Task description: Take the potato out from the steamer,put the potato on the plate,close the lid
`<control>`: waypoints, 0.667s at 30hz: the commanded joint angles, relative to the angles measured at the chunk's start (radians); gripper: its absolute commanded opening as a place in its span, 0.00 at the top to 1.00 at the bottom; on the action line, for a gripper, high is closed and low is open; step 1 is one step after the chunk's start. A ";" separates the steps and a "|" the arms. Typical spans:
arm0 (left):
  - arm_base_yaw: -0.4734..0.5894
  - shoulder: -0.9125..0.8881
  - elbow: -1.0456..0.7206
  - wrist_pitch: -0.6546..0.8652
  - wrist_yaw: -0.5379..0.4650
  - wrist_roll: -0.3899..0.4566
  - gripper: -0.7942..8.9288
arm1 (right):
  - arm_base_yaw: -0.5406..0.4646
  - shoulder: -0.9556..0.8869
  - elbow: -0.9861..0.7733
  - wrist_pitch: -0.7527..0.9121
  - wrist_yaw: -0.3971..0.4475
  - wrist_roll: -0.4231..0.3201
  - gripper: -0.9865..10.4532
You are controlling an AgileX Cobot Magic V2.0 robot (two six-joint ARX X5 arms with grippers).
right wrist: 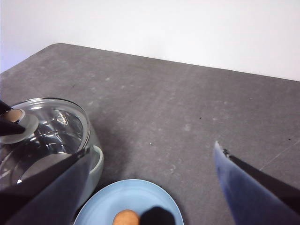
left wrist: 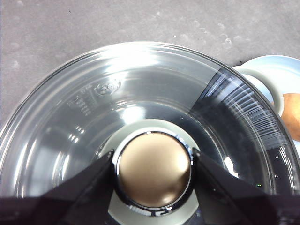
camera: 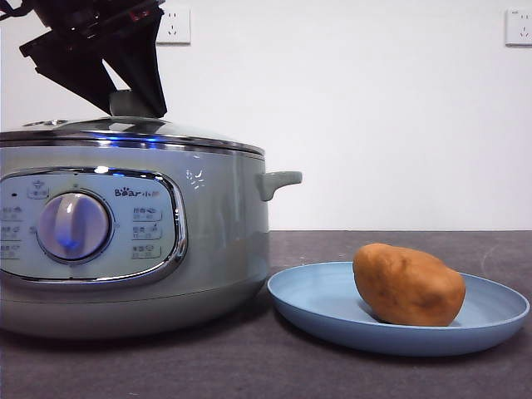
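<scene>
The pale grey-green steamer (camera: 216,233) stands at the left with its glass lid (camera: 166,130) resting on the rim. My left gripper (left wrist: 152,161) comes down from above, its jaws pressed against both sides of the lid's knob (left wrist: 153,168), shut on it. The orange-brown potato (camera: 407,285) lies on the light-blue plate (camera: 316,303) to the right of the steamer. My right gripper (right wrist: 152,150) hangs open and empty high over the table, above the plate (right wrist: 140,197) and potato (right wrist: 125,218). It is out of the front view.
The steamer's stubby side handle (camera: 278,181) points toward the plate, close above its near rim. Two wall sockets (camera: 173,25) (camera: 518,27) sit on the white wall behind. Dark grey tabletop (right wrist: 197,108) stretches beyond the plate.
</scene>
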 commanded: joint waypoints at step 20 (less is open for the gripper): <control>-0.005 -0.026 0.005 0.072 0.006 -0.032 0.52 | 0.000 -0.001 0.002 0.007 0.002 0.010 0.53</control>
